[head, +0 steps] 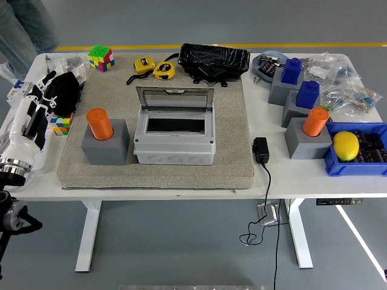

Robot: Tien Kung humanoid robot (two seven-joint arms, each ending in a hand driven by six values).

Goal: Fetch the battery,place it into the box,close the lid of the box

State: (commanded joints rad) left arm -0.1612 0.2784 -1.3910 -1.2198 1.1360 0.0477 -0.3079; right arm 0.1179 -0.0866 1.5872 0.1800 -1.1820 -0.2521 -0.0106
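An orange cylindrical battery stands upright in a grey block at the left of the beige mat. To its right sits the grey box, its clear lid tilted up at the back and the inside dark. A second orange battery stands in a grey block on the right of the table. My left hand, white with black fingers, lies at the table's left edge, left of the mat, fingers stretched out and holding nothing. The right arm is out of view.
Behind the box lie two yellow tape measures, a black bag and a colour cube. Blue-topped grey blocks, bagged parts, a blue bin with a yellow ball and a black adapter fill the right. A person's leg shows top left.
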